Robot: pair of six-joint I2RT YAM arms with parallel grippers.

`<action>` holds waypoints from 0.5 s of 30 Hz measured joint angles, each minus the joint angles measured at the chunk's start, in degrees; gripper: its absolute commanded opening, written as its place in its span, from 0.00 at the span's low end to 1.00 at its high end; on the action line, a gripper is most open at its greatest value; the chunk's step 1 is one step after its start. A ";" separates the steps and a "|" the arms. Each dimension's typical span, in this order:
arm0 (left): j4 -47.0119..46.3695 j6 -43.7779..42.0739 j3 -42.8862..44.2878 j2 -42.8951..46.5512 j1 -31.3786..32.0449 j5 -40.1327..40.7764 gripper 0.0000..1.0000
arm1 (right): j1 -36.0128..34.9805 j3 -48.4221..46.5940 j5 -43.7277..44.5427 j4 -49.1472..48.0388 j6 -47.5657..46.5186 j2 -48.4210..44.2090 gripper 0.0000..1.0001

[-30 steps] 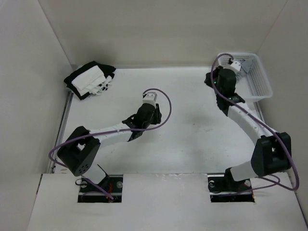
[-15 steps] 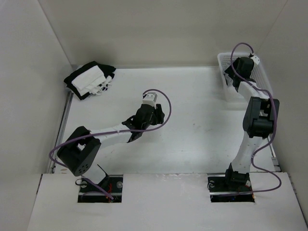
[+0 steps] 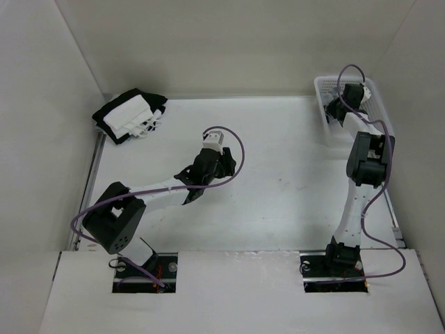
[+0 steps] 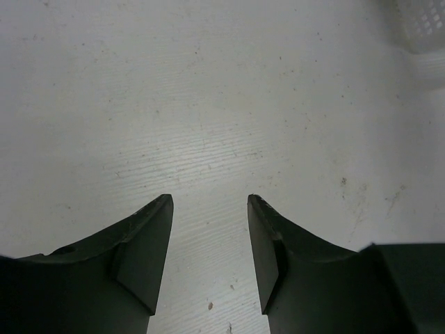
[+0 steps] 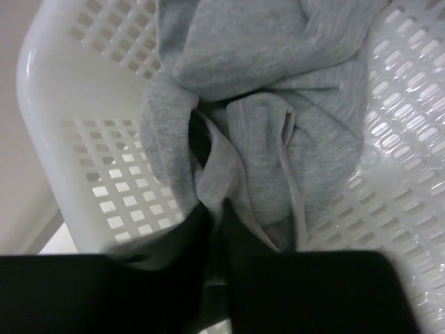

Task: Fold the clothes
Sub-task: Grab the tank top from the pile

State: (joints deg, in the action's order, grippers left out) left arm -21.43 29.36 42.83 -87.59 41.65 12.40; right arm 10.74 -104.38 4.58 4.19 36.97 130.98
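R hand [image 5: 212, 212] swung into basket [image 5: 55, 139], at clothes [image 5: 271, 132]; L hand [image 4: 208, 202] open.

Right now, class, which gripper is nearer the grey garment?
Right. The right gripper is inside the white basket, pinching a fold of the grey garment; the left gripper hangs open over the table, far off.
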 measured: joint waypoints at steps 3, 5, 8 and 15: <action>-0.17 0.02 0.00 0.00 0.00 -0.09 0.45 | 0.11 1.90 -1.36 -2.47 2.34 -0.50 0.00; -0.31 0.02 0.00 -0.02 0.00 -0.15 0.45 | 0.13 7.19 -1.05 -6.40 2.78 -3.37 0.00; -0.70 0.04 0.00 -0.22 0.00 -0.26 0.45 | 0.13 20.31 -0.04 -12.31 2.99 -14.25 0.00; -1.36 0.52 -0.48 -0.15 0.00 -0.50 0.45 | -1.31 29.09 0.83 -23.39 1.77 -40.79 0.00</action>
State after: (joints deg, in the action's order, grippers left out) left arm -22.79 29.89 42.35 -87.74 41.65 11.90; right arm 9.43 -75.29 5.41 -19.20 38.74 90.19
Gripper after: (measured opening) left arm 0.454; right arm 0.016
